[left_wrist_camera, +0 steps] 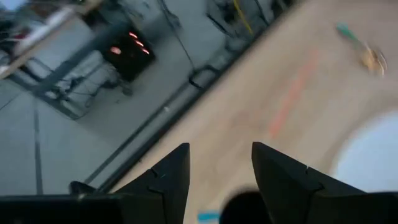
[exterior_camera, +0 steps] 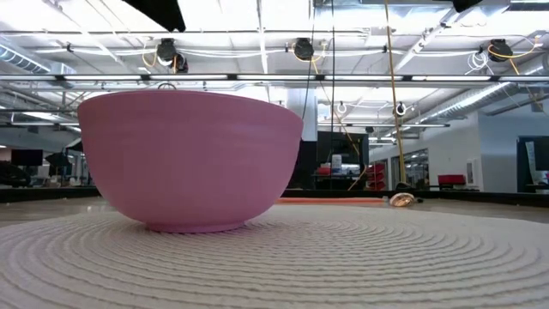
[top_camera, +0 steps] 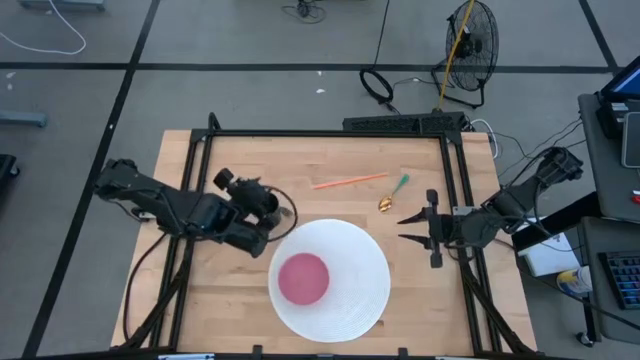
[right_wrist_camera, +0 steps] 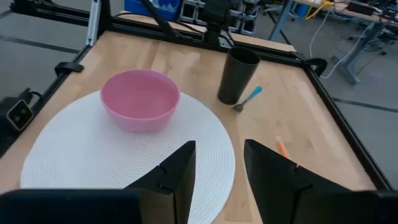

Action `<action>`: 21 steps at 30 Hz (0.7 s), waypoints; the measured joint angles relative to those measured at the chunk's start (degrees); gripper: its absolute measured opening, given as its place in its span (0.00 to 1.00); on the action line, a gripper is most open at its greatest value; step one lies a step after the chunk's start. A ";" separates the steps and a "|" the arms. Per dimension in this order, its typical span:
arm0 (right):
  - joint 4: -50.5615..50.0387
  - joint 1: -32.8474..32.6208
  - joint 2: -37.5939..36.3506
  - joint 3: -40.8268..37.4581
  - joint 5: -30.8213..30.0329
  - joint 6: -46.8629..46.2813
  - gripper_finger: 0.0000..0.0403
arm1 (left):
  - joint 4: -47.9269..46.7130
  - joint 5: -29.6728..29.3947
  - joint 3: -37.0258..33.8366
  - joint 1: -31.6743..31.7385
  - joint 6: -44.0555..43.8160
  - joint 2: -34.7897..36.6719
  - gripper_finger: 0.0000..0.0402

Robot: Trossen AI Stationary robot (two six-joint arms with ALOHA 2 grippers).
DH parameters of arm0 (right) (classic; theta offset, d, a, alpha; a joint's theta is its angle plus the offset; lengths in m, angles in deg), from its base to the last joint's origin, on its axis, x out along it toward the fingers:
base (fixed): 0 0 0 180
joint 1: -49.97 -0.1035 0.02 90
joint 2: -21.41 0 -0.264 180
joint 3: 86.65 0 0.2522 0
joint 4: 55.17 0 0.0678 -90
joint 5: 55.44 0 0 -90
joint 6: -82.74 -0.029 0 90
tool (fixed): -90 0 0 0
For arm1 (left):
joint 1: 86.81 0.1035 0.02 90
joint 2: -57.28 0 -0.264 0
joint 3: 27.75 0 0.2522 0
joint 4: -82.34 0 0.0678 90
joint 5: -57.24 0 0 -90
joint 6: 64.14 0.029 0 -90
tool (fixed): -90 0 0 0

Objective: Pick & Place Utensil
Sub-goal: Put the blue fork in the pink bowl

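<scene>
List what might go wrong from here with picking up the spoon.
1. The gold spoon with a green handle lies flat on the wood; the open right pincer might skid off it.
2. The thin orange stick lies nearby and might get knocked.
3. The left pincer is beside the white woven mat holding the pink bowl; arms might crowd.
</scene>
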 joint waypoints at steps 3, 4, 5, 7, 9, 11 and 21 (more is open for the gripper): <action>-0.16 0.63 0.00 0.00 0.13 0.25 0.32 | 5.16 -1.61 0.00 3.06 1.66 0.15 0.44; -0.40 0.67 0.00 0.00 0.13 0.25 0.32 | 7.50 0.77 0.02 4.74 4.29 0.13 0.44; -0.54 0.67 0.00 0.00 0.13 0.26 0.32 | 10.14 4.41 0.08 7.01 7.28 0.11 0.44; -0.59 0.67 0.00 0.00 0.16 0.70 0.32 | 15.79 13.74 0.13 12.40 12.48 0.09 0.44; -0.59 0.67 0.00 0.00 0.16 0.86 0.32 | 20.79 23.47 0.14 17.78 17.73 -0.48 0.44; -0.63 0.67 0.00 0.00 0.19 0.86 0.32 | 25.63 31.63 0.24 22.05 22.80 -1.75 0.44; -2.63 0.56 -0.02 -1.73 0.62 -2.26 0.32 | 30.49 47.20 0.24 37.62 36.67 -4.05 0.44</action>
